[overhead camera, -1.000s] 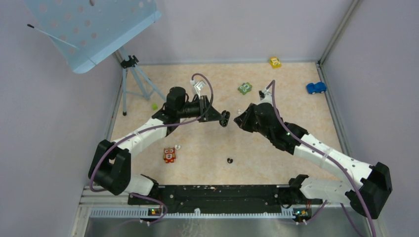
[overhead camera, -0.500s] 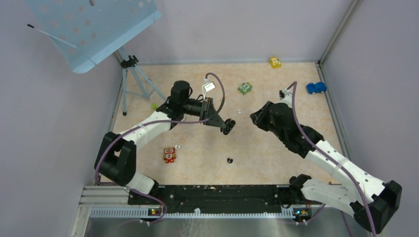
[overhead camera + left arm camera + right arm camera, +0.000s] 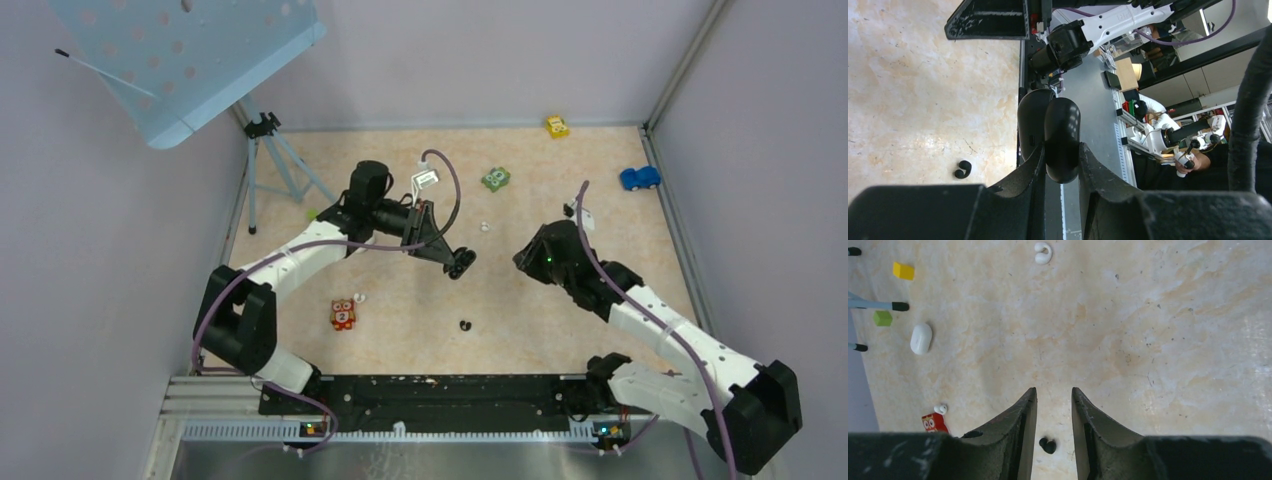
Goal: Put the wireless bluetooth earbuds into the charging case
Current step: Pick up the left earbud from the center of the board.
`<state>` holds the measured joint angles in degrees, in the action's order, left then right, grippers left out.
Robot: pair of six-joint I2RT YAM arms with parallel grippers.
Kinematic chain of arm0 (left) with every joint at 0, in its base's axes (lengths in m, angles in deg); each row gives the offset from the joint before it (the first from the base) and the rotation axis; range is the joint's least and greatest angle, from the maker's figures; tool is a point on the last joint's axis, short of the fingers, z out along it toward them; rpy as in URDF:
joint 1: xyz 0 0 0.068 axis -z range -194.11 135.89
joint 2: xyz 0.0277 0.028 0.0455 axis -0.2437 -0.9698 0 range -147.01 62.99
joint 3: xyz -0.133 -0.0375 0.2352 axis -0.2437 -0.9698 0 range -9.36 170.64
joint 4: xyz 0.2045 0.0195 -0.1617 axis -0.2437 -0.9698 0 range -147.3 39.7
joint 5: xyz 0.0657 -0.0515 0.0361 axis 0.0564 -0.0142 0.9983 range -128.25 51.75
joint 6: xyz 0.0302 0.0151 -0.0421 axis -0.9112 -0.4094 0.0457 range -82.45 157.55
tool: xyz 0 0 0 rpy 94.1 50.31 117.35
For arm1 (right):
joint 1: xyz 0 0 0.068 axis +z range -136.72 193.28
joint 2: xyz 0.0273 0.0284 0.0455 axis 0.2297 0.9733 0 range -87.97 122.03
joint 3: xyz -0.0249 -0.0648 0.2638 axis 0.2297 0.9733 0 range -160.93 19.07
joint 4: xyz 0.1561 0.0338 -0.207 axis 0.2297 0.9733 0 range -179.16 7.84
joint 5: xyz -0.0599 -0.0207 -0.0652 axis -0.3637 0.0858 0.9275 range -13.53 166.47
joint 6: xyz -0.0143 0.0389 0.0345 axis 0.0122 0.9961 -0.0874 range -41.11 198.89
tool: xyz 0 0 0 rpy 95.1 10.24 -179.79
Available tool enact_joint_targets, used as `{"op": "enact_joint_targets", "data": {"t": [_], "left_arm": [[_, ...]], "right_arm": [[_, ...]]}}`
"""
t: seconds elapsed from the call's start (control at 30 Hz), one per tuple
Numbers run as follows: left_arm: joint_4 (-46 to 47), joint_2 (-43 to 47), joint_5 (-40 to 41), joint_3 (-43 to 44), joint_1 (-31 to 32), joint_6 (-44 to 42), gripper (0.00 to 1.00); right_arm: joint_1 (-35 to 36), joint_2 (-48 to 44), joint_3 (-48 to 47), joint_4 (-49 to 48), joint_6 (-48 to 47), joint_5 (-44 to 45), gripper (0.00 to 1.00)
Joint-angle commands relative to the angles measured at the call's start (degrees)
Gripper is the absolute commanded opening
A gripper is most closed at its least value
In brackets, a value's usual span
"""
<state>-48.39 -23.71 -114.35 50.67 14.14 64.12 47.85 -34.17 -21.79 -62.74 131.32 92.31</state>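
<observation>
**A:** Fig., top view. What do L and R hold?

**B:** L gripper point(image 3: 460, 263) is clamped on the black charging case point(image 3: 1062, 137), held off the table point(image 3: 560, 170) near centre. Two dark lobes show in the L wrist view. That reads as the lid swung open, but the seats aren't visible. R gripper point(image 3: 1054, 390) sits at 3 o'clock of the case, jaws parted a little, nothing btw them.

**A:** Where are the buds?

**B:** All loose on the table. Black earbud point(image 3: 465, 324) lies at 6 o'clock of the case; in the R wrist view it shows through the jaw gap, low in frame. White earbud point(image 3: 484, 226) lies at 1 o'clock. Second white earbud point(image 3: 359, 296) is at 8 o'clock, just beside the owl toy point(image 3: 342, 314).

**A:** What could go wrong?

**B:** Probably four things:
- (a) The bud is tiny and rounded, and the R jaws are narrow. A descent slightly off-centre lands a finger on it, and it skitters away instead of being straddled.
- (b) A pinch on the curved part may squirt the bud out mid-lift.
- (c) The case is held on edge, so a bud released w/o being seated could fall back out.
- (d) The arms meet close at centre, so a hasty approach risks R knocking the case askew in L's grip.

Also, a white bud may not match the black case.
</observation>
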Motion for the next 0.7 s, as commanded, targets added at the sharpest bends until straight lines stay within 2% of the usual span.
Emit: {"op": "enact_joint_targets", "data": {"t": [0.0,0.13,0.33,0.5,0.67], "left_arm": [[-6.6,-0.7,0.8,4.3,0.1,-5.9,0.00],[-12.3,-1.8,8.1,5.5,-1.5,-6.8,0.00],[-7.0,-0.1,17.6,-0.5,-7.9,3.8,0.00],[-8.2,3.0,22.9,-3.0,-11.9,5.0,0.00],[-9.6,4.6,25.3,-3.3,-13.0,4.9,0.00]], "right_arm": [[-0.5,3.9,0.1,-5.5,0.6,-4.7,0.32],[-0.5,7.9,-0.7,-5.9,-1.1,-7.1,0.34],[0.6,11.3,-0.4,-7.2,-2.8,-11.1,0.38],[6.8,15.1,-1.2,-5.9,-4.4,-12.1,0.41],[13.4,18.5,0.7,-6.8,-2.2,-13.6,0.41]]}}
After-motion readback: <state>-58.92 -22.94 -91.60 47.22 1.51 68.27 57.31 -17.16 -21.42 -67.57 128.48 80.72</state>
